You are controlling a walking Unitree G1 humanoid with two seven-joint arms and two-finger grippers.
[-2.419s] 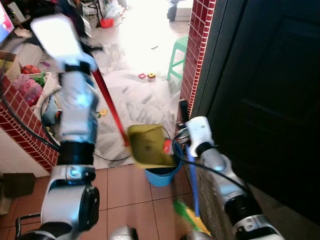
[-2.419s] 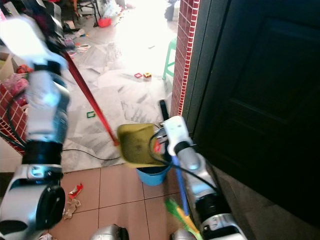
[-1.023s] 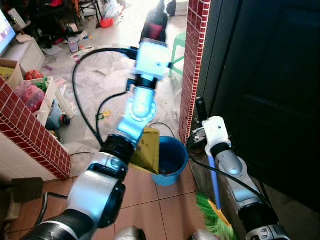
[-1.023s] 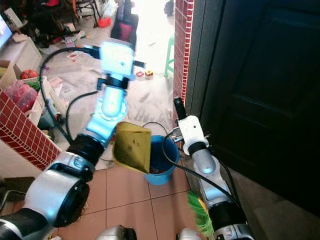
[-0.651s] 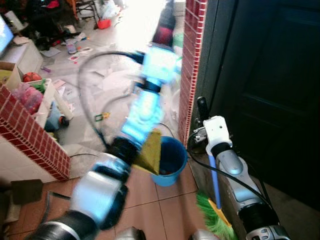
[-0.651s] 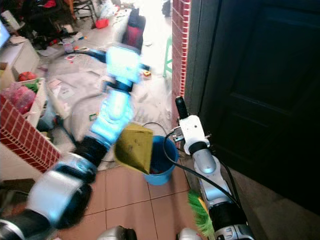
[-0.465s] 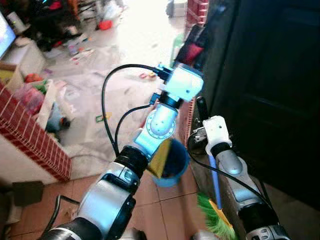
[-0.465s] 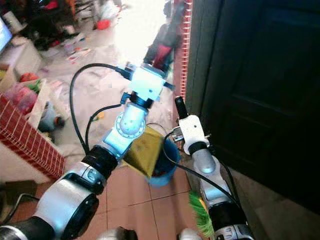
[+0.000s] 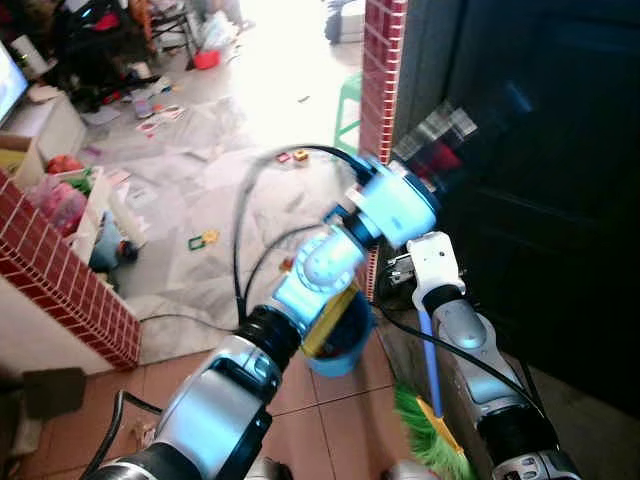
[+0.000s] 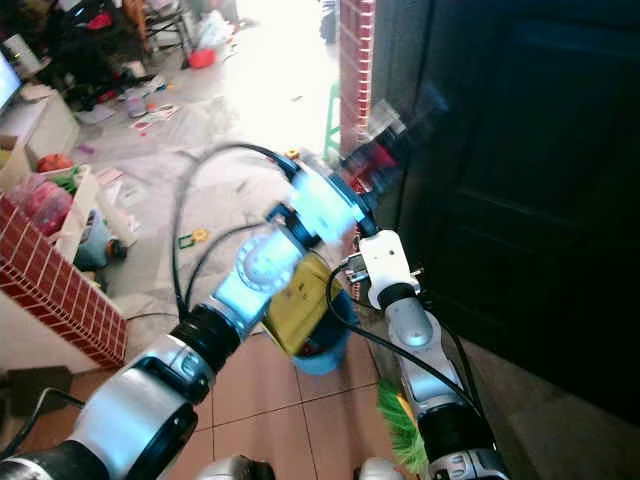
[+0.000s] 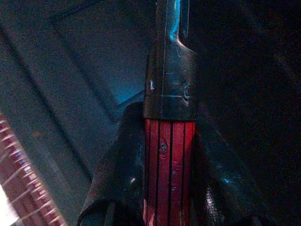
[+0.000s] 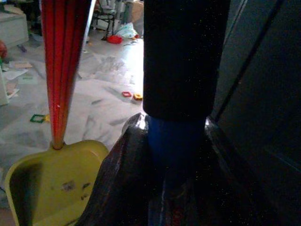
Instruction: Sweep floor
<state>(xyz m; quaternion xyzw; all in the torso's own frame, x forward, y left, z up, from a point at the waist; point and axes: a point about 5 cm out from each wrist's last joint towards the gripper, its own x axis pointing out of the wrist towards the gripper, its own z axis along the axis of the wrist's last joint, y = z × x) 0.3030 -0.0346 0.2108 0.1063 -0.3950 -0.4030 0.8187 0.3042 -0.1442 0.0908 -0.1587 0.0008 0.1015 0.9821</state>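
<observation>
Left eye view: the yellow dustpan (image 9: 330, 318) is tipped over the blue bucket (image 9: 345, 335), its red handle (image 11: 168, 162) clenched in the left gripper (image 11: 164, 188). The broom (image 9: 430, 440), clamped by the right gripper (image 12: 176, 155), is held low. A swinging handle could strike the dark door (image 9: 560, 180), spilling debris.

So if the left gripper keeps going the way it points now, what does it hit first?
Most likely the dark panelled door. The left gripper, shut on the red dustpan handle, points straight at it; depth is unclear.
</observation>
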